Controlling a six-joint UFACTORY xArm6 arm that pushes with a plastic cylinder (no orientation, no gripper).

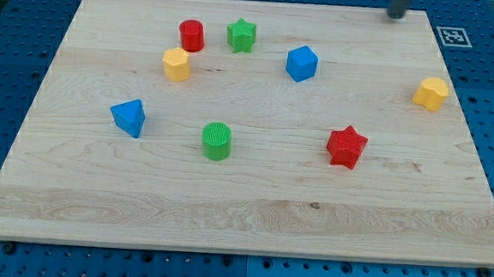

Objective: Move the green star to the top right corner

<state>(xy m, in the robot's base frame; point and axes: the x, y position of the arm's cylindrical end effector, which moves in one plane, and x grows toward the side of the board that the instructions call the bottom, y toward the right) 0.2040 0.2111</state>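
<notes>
The green star (242, 35) sits near the view's top, left of centre, just right of the red cylinder (191, 35). My tip (396, 15) shows at the view's top right, at the board's far edge, well to the right of the green star and apart from every block. Only the rod's lower end is in view.
A yellow hexagonal block (176, 65) lies below the red cylinder. A blue cube (302, 63) is right of the star. A yellow block (431, 94) is at the right edge. A blue triangular block (129, 117), a green cylinder (217, 141) and a red star (346, 147) lie lower. The wooden board (242, 215) rests on a blue pegboard.
</notes>
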